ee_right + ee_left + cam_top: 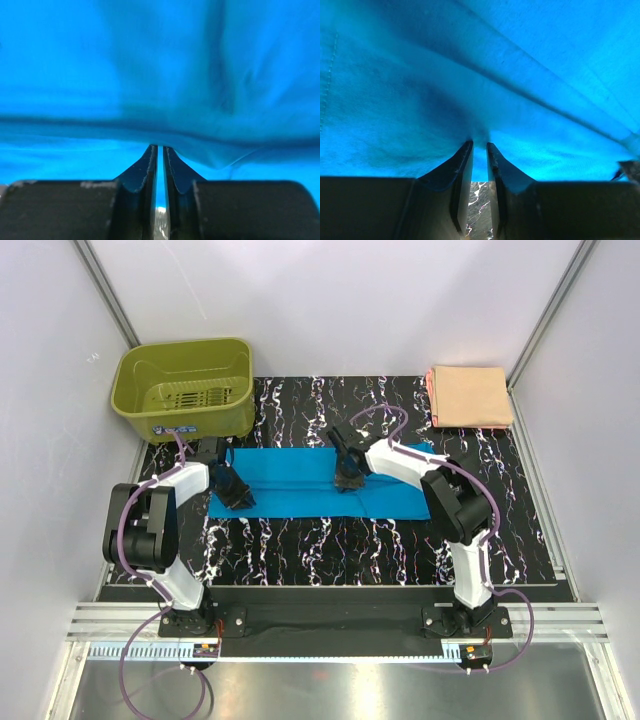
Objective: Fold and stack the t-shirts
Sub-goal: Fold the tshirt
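- While the blue shirt (300, 495) lies as a long flat band across the middle of the table (350, 545), both arms reach down onto it.
- The left gripper (232, 490) is at the band's left end, its tips down on the cloth.
- In the left wrist view its fingers (460, 170) stand narrow, with only a slit between them. The shirt's creases pass above the tips, and the cloth lies flat under them. A strip of marbled tabletop shows through the slit lower down.
- The right gripper (347, 478) is near the middle of the band, slightly closer to its near edge. The arm behind it passes over the band's right half.
- In the right wrist view its fingers (145, 170) are almost together, with blue cloth filling the thin gap. A fold of the shirt runs across just above the tips, and this gripper only presses on the blue shirt with closed fingers.
- The peach shirt (470, 395) is folded into a neat rectangle at the table's far right corner, well apart from the blue shirt and both grippers.
- A basket (180, 346) stands at the far left corner, just beyond the left gripper and apart from the blue shirt.
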Controlling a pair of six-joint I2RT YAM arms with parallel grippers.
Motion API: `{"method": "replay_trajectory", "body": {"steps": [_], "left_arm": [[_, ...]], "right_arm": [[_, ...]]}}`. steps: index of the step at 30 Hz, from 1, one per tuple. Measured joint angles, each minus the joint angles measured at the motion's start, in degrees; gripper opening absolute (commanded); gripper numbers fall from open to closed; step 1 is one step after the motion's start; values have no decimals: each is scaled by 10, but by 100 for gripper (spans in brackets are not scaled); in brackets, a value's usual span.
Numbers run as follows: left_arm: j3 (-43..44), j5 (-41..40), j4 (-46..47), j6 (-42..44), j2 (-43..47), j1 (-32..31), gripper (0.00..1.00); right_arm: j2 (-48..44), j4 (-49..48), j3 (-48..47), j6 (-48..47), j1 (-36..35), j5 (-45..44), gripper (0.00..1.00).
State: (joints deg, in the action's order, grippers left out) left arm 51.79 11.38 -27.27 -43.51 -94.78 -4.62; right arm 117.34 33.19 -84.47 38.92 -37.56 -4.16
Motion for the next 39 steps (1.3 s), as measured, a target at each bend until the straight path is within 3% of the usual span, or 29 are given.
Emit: {"method": "replay_trajectory", "body": {"steps": [6,12,19,23,28,31,39], "left_arm": [[5,-3,-7,2,-1,0,24],[29,-18,-38,17,10,0,28],[91,-4,-23,27,29,-13,30],[92,20,12,21,23,-55,29],[92,39,44,-1,-19,-123,26],[92,43,44,-11,-48,-132,25],[92,28,21,-20,-86,-125,24]], "right_arm": [[34,8,-59,-19,36,-9,16],[31,40,-90,-44,45,-1,23],[-101,64,3,-57,49,7,33],[-169,55,87,-57,64,38,24],[-159,31,126,-46,56,87,6],[-147,8,127,-40,35,104,0],[-92,-8,126,-39,26,70,0]]}}
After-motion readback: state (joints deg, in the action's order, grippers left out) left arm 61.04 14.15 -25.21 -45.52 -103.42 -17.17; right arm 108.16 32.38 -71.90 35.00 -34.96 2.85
